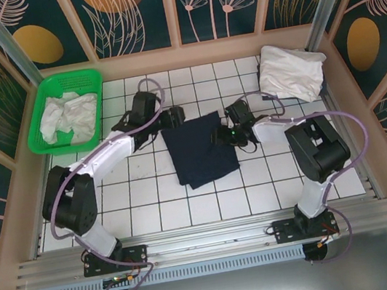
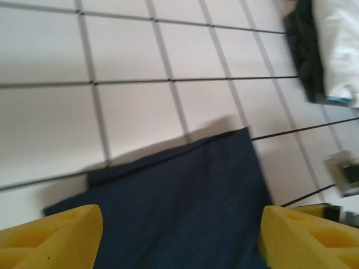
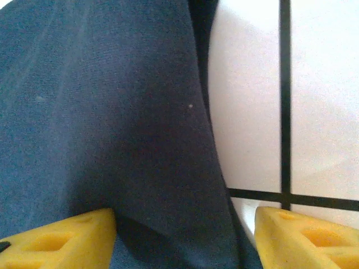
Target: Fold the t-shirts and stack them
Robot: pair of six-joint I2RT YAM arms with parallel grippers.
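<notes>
I am working on the dark navy t-shirt (image 1: 198, 151), which is lying partly folded in the middle of the tiled worktop (image 1: 151, 203). My left fingers (image 1: 173, 116) are hovering spread wide over its far left corner. My right fingers (image 1: 221, 135) are standing spread too, straddling its right edge. Neither set is pinching cloth (the fabric is lying slack between them in both wrist views). To fold well, I am judging that both sets should be lowering until one finger is sliding under the edge. Then they should be closing on all layers together and lifting evenly, so the bottom layer is not dragging. The folded white t-shirt pile (image 1: 291, 71) is sitting at the far right corner, and crumpled white t-shirts (image 1: 68, 119) are lying in the green basket (image 1: 69, 78).
</notes>
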